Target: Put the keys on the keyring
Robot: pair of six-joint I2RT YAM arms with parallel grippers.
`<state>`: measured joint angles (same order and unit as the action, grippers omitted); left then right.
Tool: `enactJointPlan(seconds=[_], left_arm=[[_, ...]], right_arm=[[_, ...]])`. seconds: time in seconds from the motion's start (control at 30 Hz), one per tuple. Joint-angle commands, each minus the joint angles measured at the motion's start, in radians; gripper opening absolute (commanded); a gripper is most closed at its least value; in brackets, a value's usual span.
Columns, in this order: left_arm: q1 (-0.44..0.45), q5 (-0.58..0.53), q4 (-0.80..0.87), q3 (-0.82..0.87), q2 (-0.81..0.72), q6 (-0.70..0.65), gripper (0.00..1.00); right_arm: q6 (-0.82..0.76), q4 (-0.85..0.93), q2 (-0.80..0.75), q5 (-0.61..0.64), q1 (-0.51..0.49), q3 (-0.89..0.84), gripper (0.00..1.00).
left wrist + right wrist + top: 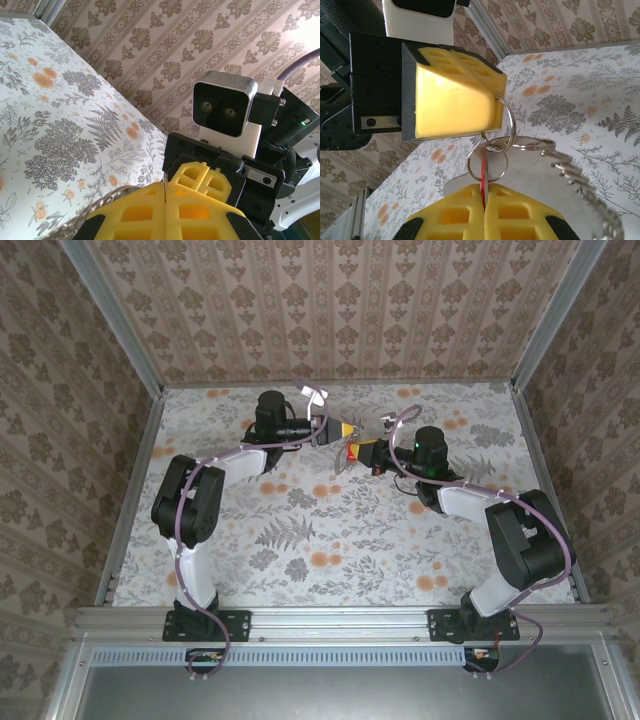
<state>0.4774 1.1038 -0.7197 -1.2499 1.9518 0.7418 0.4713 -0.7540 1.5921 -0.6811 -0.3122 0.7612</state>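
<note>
Two arms meet above the bench (300, 550) at the upper middle of the top view, key at keyring.
In the right wrist view, the right jaws at the bottom edge are clamped on the red key (483, 172), which shows inside the circle of a silver ring of the keyring (497, 145) at centre. The left jaws, upper left, are pinched together on another loop of that keyring. Its chain (577, 177) trails toward the lower right.

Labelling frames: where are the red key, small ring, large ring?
red key (483, 176), right wrist view, red edge
small ring (468, 163), right wrist view, left curve
large ring (513, 123), right wrist view, right curve
</note>
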Motion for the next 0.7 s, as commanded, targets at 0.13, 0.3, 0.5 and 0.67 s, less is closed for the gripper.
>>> enactJointPlan(seconds=[0.13,0.3,0.5,0.67], left_arm=[[-0.001,-0.002,-0.082,0.006,-0.014,0.016,0.00],[-0.001,0.002,-0.095,0.006,-0.013,0.021,0.00],[-0.002,0.008,-0.098,0.007,-0.016,0.023,0.00],[-0.002,0.011,-0.106,0.013,-0.016,0.024,0.00]], right_arm=[[0.015,-0.017,0.019,-0.034,0.010,-0.020,0.01],[0.030,-0.049,0.019,-0.039,0.018,-0.044,0.33],[0.069,-0.094,-0.039,-0.030,0.078,-0.101,0.36],[0.134,-0.116,-0.084,-0.021,0.123,-0.091,0.36]])
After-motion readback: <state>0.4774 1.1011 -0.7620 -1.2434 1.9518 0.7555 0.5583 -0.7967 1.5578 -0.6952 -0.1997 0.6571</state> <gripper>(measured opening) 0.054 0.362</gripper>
